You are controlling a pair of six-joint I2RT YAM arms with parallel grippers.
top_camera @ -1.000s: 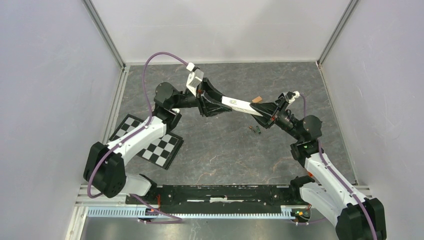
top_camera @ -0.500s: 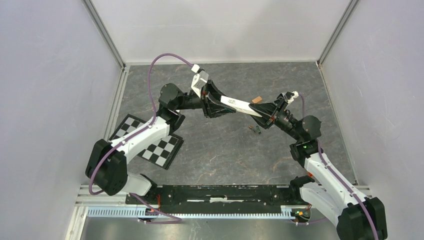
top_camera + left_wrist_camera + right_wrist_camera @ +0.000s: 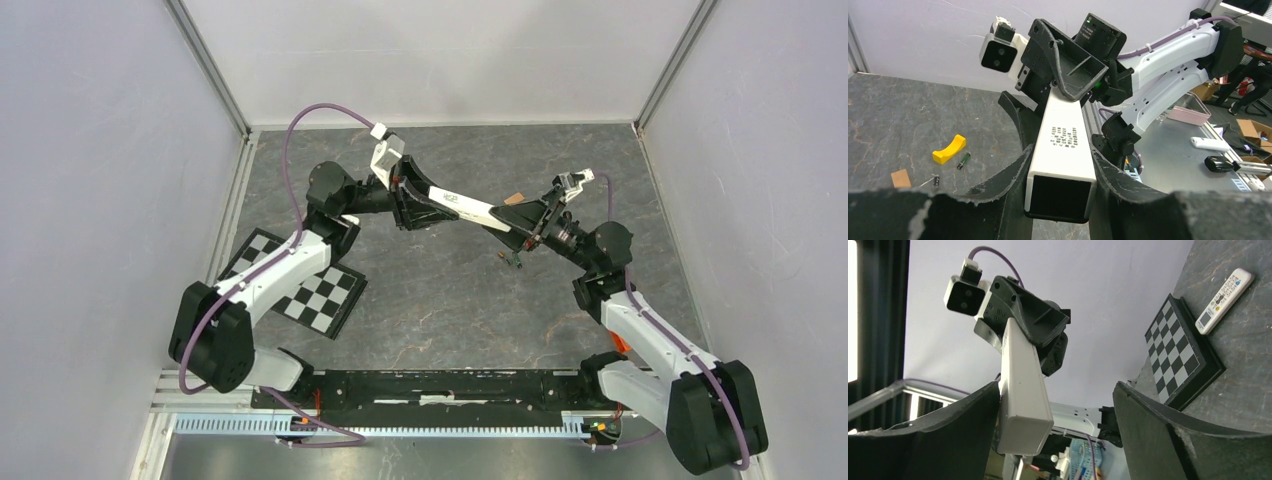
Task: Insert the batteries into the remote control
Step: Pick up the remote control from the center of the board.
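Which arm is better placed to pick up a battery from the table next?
Probably right. The right jaws stand open, gripping nothing, and the batteries lie on the table close to them in the top view. The left jaws are clamped on the white bar, so that arm is busy.

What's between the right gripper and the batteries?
Only the white bar: one end sits inside the open right gripper, while the left gripper holds the other end. The batteries lie uncovered on the table close by.
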